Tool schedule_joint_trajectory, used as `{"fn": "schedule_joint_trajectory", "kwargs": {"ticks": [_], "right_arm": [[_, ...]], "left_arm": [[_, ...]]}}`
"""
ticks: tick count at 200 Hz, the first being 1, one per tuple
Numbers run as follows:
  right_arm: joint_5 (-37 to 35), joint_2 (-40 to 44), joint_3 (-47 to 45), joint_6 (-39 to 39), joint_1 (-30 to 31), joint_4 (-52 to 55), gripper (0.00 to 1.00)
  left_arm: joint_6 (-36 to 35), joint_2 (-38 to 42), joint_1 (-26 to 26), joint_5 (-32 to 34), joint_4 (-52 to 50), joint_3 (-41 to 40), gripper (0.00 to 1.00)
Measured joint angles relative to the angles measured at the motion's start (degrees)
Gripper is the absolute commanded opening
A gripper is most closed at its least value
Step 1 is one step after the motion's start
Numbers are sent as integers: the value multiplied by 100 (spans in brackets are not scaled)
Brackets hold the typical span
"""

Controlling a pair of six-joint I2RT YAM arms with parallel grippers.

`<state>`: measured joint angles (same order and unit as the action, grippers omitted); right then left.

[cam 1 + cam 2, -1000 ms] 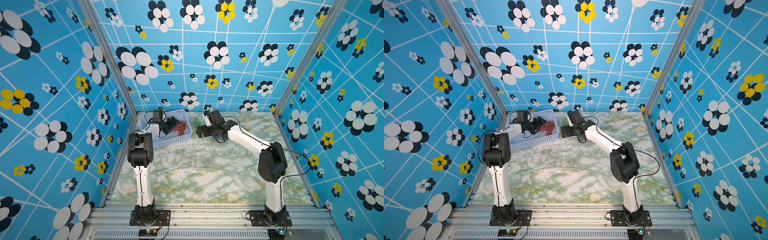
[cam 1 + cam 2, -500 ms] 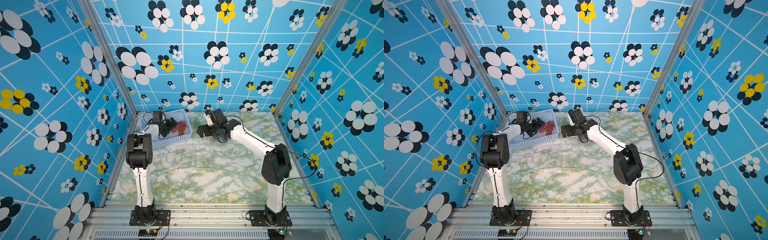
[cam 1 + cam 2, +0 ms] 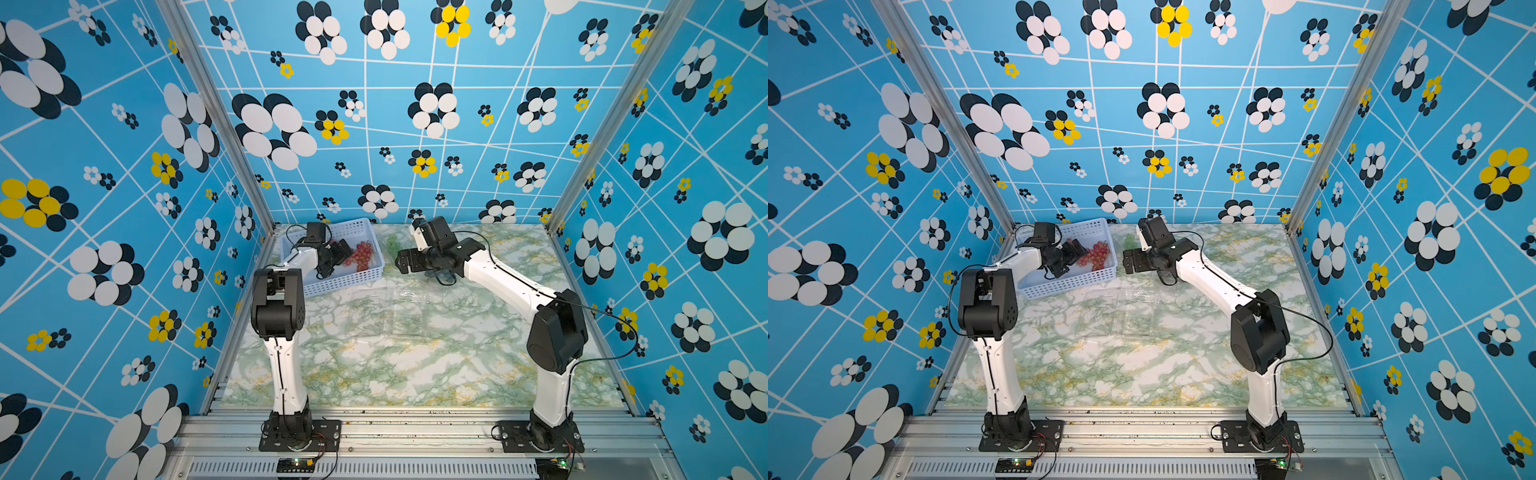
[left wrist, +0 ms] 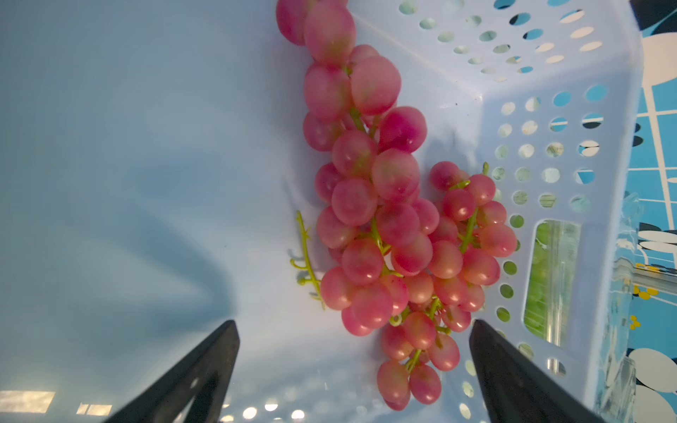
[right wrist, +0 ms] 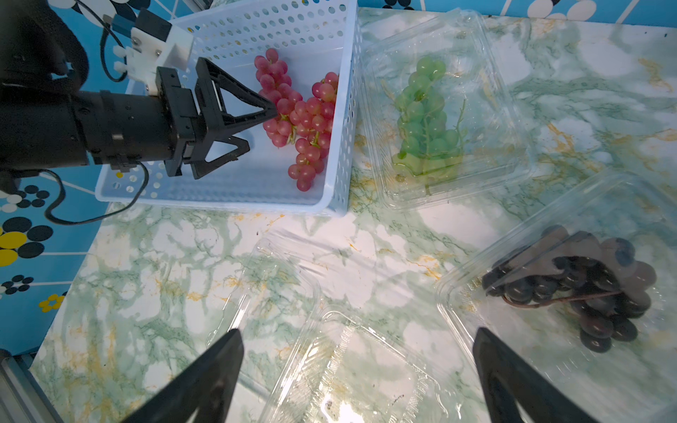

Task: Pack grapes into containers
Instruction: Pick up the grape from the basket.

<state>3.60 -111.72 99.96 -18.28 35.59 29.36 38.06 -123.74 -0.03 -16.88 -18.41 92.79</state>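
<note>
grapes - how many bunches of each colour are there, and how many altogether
pinkish-red glossy grape bunches, in the pale blue perforated plastic basket: 2
green round-berried grape bunch: 1
dark blue-black grape bunch: 1
total: 4

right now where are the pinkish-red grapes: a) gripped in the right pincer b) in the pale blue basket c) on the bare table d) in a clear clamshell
b: the pinkish-red grapes lie on the floor of the pale blue perforated basket, by the open left pincer
</note>
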Motion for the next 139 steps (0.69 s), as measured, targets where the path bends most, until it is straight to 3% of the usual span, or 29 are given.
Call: {"fn": "schedule_joint_trajectory", "kwargs": {"ticks": [60, 139], "right_arm": [[20, 2, -61, -39, 0, 0, 99], [15, 2, -61, -37, 0, -2, 99]], "left_arm": [[-221, -511, -81, 522, -750, 1128, 100], [-254, -1255, -177, 577, -1027, 1943, 88]]}}
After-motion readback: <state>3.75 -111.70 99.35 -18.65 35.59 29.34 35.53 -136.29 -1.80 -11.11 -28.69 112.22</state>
